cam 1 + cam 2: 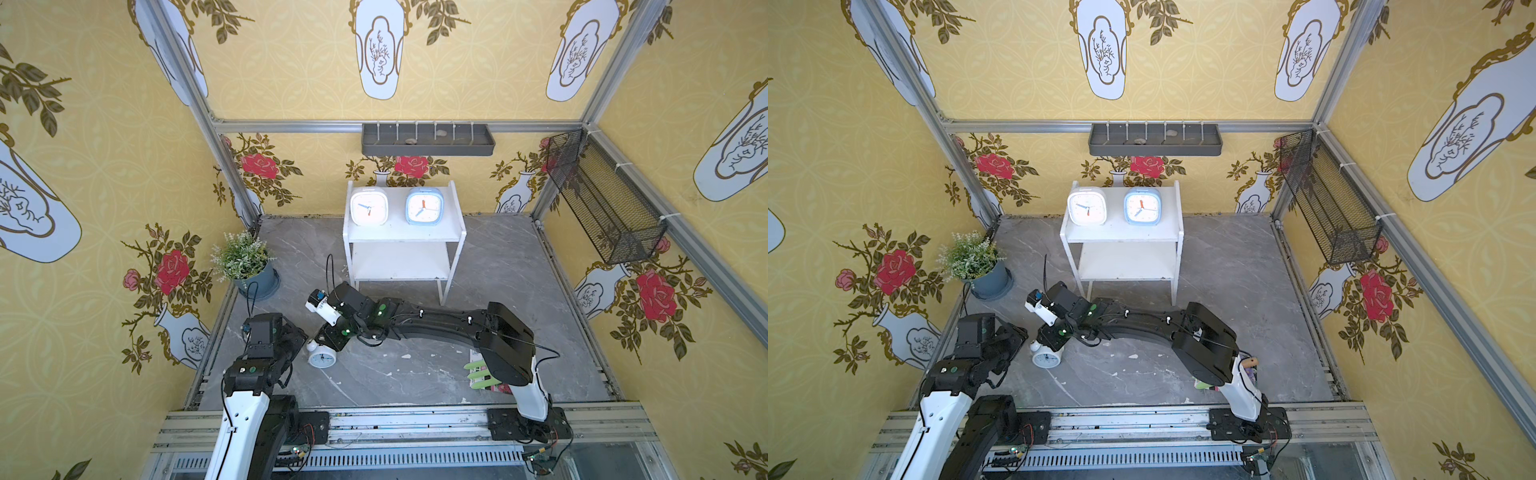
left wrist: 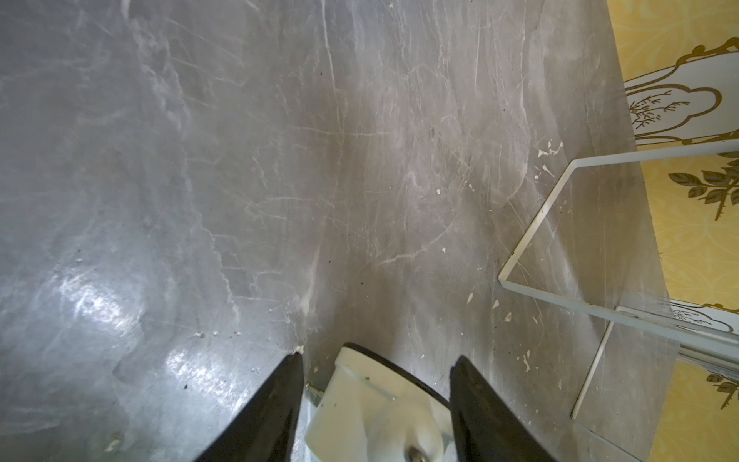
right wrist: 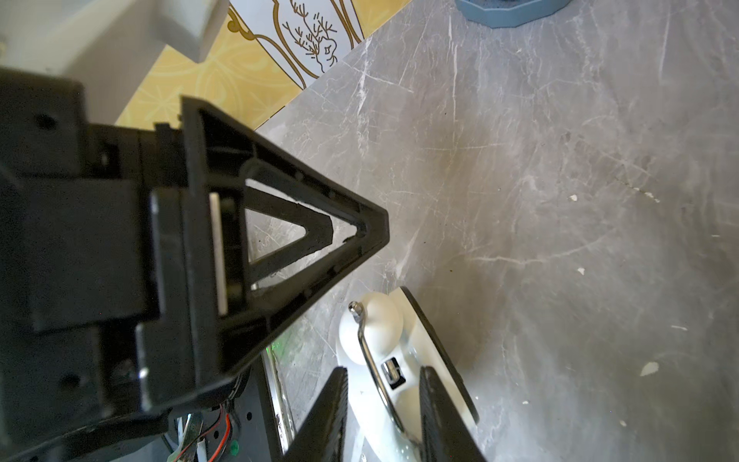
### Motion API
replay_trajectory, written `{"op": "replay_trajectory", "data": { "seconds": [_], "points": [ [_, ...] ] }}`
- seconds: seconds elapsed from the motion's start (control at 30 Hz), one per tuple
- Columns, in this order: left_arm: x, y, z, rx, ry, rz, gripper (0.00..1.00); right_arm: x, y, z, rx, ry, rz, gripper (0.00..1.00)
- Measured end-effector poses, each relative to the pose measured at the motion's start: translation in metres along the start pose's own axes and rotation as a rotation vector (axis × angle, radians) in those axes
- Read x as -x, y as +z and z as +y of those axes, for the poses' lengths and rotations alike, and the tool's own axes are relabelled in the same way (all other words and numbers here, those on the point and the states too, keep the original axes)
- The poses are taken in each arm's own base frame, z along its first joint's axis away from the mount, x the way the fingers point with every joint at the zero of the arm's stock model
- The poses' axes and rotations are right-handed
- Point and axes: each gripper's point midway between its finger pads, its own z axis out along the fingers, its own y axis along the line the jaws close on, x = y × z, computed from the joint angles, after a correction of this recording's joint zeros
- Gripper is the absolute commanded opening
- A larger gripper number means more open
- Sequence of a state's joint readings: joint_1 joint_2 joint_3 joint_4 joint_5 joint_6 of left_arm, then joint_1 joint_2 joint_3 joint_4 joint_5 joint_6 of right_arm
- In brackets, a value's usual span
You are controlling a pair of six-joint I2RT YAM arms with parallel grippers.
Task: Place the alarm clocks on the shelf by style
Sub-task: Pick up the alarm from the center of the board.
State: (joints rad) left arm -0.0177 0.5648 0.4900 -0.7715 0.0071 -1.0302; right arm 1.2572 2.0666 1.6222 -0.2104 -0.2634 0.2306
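Now, the small white two-tier shelf (image 1: 405, 233) stands at the back of the grey marble-patterned table (image 1: 415, 374). Two of the alarm clocks sit side by side on its top board, faces toward the robot. The white rounded-square plastic clock (image 1: 369, 206) is on the left and the light blue rounded-square plastic clock (image 1: 424, 206) on the right, near each other but apart.

A round white twin-bell clock (image 1: 322, 360) with a pale face stands upright on the table, in front of the shelf and to its left, well apart from it. It is not far from a green potted plant (image 1: 249, 270) in a blue-grey pot.

In both top views the right arm reaches across the table and its black wrist points down at this clock's top. The right gripper (image 3: 384, 370) has its fingers apart, with the clock's thin wire handle (image 3: 370, 356) in the gap between them and one white bell (image 3: 372, 324) just beyond the tips.

The left gripper (image 2: 378, 358) hangs just beside the clock on its left, and its fingers also stand apart. In the left wrist view a white body with a dark far edge shows between them, apparently the same clock. Whether they touch it cannot be told.
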Motion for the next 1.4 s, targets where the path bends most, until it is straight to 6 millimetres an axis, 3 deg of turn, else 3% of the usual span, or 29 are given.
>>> {"op": "replay_trajectory", "data": {
  "seconds": [0.27, 0.7, 0.83, 1.07, 1.2, 1.4],
  "points": [
    [-0.001, 0.001, 0.002, 0.004, -0.001, 0.002, 0.63, 0.000, 0.002, -0.001, -0.001, -0.003, 0.001, 0.22],
    [-0.004, 0.004, 0.003, 0.002, -0.002, 0.018, 0.63, -0.002, 0.004, 0.000, -0.007, -0.005, 0.006, 0.18],
    [-0.004, 0.004, 0.003, 0.001, -0.002, 0.019, 0.63, -0.006, 0.005, -0.001, -0.011, -0.003, 0.014, 0.09],
    [-0.006, 0.005, 0.004, 0.005, 0.000, 0.023, 0.63, -0.009, 0.004, -0.001, -0.030, -0.008, 0.014, 0.06],
    [-0.006, 0.005, 0.004, 0.005, 0.003, 0.023, 0.63, -0.015, -0.013, -0.002, -0.081, 0.003, 0.028, 0.04],
    [-0.006, 0.005, 0.002, -0.007, 0.012, 0.024, 0.63, -0.021, -0.057, -0.006, -0.181, 0.044, 0.001, 0.05]
  ]
}}
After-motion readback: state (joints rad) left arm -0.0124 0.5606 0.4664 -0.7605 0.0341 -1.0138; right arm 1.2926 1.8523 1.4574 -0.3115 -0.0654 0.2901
